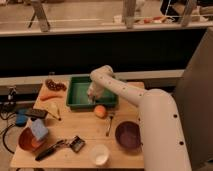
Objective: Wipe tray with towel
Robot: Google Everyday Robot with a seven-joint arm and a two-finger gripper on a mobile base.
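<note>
The green tray (76, 94) lies at the back middle of the wooden table. My white arm reaches over it from the right, and the gripper (93, 98) is down in the middle of the tray. A whitish patch under the gripper, the towel (92, 91), shows against the tray floor. The arm's wrist hides most of it.
An orange (100, 111) sits just in front of the tray, with a fork (109, 125) beside it. A purple bowl (128, 135), a white cup (100, 154), a blue sponge (38, 130) in a red bowl, a carrot (49, 96) and dark tools lie around.
</note>
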